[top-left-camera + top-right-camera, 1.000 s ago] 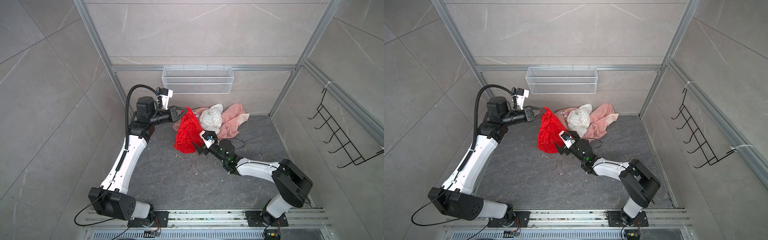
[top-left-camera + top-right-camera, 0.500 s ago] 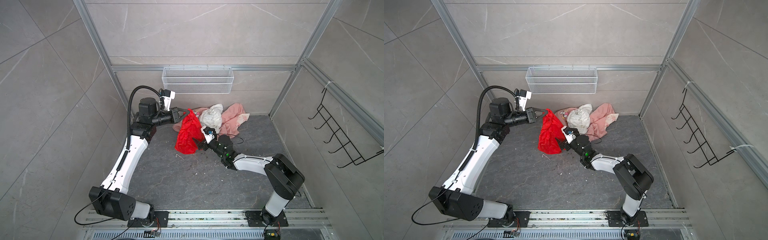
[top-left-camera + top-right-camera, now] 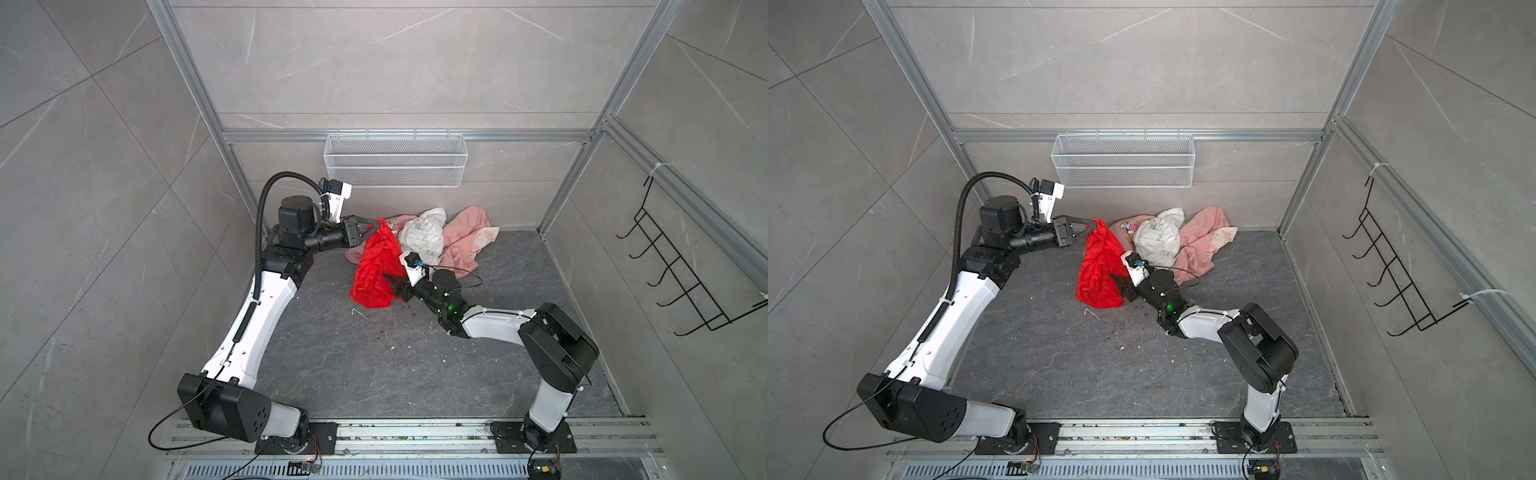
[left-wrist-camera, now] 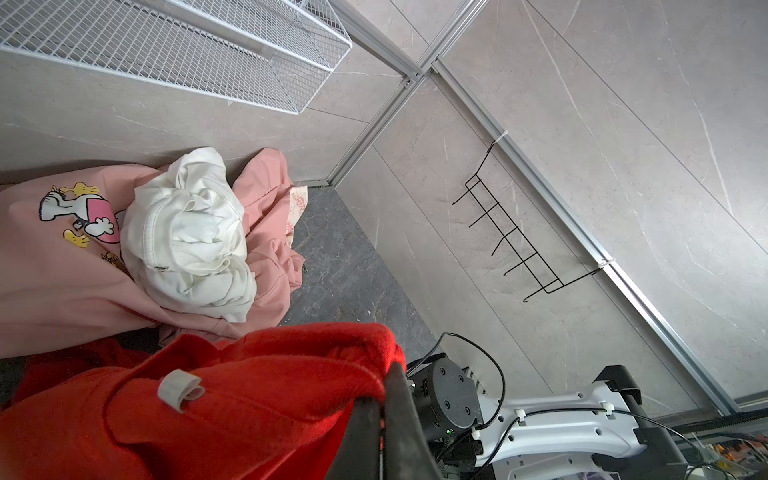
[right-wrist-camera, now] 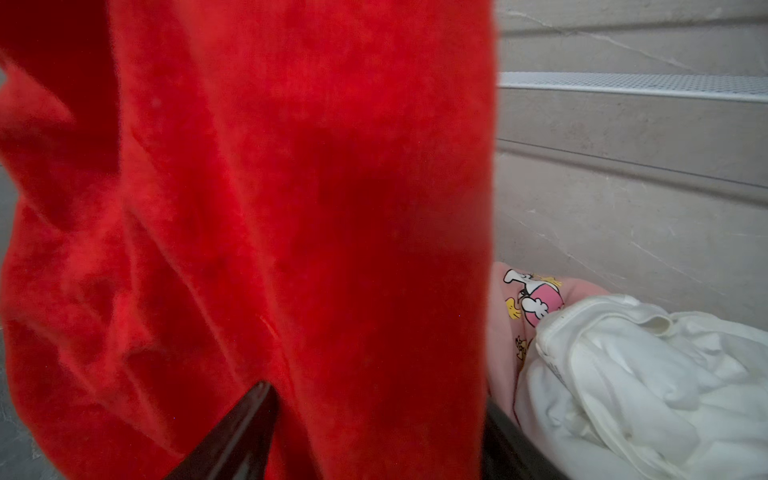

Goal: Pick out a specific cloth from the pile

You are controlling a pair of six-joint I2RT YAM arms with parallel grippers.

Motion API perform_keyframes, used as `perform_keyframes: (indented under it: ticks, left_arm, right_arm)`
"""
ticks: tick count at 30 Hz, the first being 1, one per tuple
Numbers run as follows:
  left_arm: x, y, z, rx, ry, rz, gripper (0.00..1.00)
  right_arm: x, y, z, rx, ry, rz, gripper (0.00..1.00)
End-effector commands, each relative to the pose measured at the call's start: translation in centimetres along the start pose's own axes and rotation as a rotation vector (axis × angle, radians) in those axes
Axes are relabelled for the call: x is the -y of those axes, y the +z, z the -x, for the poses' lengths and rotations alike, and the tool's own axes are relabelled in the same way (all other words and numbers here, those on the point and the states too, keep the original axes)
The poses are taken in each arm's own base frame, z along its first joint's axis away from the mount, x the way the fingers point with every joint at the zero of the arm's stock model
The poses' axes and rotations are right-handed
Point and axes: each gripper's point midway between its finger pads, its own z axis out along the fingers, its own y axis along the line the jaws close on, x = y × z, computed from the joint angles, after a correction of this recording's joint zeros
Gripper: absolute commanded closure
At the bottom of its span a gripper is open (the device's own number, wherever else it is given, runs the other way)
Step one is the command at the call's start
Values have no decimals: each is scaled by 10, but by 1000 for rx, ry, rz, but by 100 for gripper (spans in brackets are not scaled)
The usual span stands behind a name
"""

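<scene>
Nearest, well in front of the pile (image 3: pixel 432 245), the rail (image 3: pixel 415 432) carried both arm bases. Grey floor (image 3: pixel 374 365), dotted with small specks, ran from the rail back to the pile.

Just in front of the pile's left end, the right gripper (image 3: pixel 390 283) lay low over the floor and reached into the lower half of the cloth (image 3: pixel 374 270). In the right wrist view its dark fingers (image 5: pixel 232 432) stood apart with a hanging fold of the cloth (image 5: pixel 291 208) between them. Whether they pressed the fabric could not be told.

In both top views the cloth (image 3: pixel 1096 274) hung as a long red drape before the pile's left end. Whether its bottom hem touched the floor could not be told.

At the cloth's top, level with the pile's left end, the left gripper (image 3: pixel 374 226) was clamped on a bunched edge and held the cloth up. The left wrist view showed its fingers closed on red fabric (image 4: pixel 249 415).

The pile itself lay against the back wall (image 3: pixel 395 95). In it, the pink garment (image 3: pixel 469 235), with a cartoon print, was spread wide, and the white cloth (image 3: pixel 422 237) sat crumpled on top of it.

Above the pile a white wire basket (image 3: pixel 395 162) hung on that wall. Far to the pile's right a black rack (image 3: pixel 681 266) hung on the side wall.
</scene>
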Motion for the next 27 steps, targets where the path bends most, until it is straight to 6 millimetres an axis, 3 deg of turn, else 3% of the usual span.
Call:
perform_keyframes:
  ticks: [1, 8, 19, 27]
  left_arm:
    - [34, -11, 17, 54, 117, -77, 100]
    - [36, -12, 20, 62, 123, -76, 100]
    - [34, -13, 21, 73, 124, -56, 100]
    - [37, -16, 27, 91, 144, -46, 100]
  right_arm:
    - [-1, 3, 14, 42, 18, 9, 34]
    - [-6, 2, 19, 47, 28, 43, 55]
    - [-9, -3, 30, 87, 48, 57, 75]
    - [-10, -10, 43, 113, 47, 60, 83]
